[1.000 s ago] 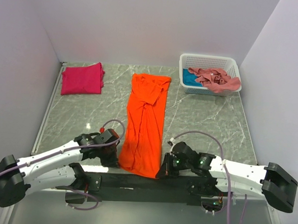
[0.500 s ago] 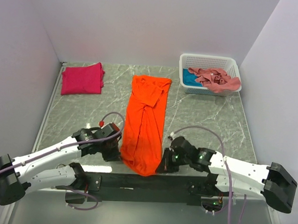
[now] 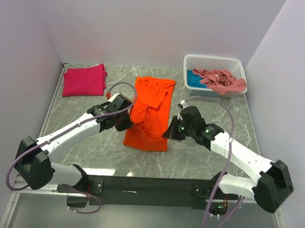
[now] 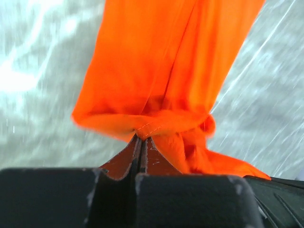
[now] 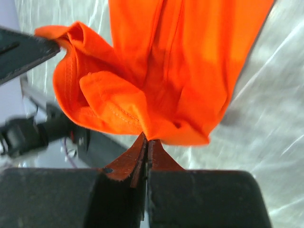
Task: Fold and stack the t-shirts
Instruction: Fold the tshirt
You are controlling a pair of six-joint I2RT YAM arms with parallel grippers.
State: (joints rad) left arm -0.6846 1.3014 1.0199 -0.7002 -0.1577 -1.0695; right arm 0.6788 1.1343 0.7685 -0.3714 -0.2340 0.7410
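Note:
The bright orange t-shirt lies lengthwise in the middle of the table, its near part lifted and doubled back. My left gripper is shut on its left hem corner, seen in the left wrist view. My right gripper is shut on the right hem corner, seen in the right wrist view. Both hold the cloth above the table. A folded magenta-red t-shirt lies at the back left. A salmon-pink t-shirt and a teal-blue one sit in the basket.
The white lattice basket stands at the back right corner. Side walls close in the table on left, right and back. A dark bar with the arm bases runs along the near edge.
Both grippers have carried the orange shirt's near hem up and away from the near edge toward the table's middle, folding the lower part over.

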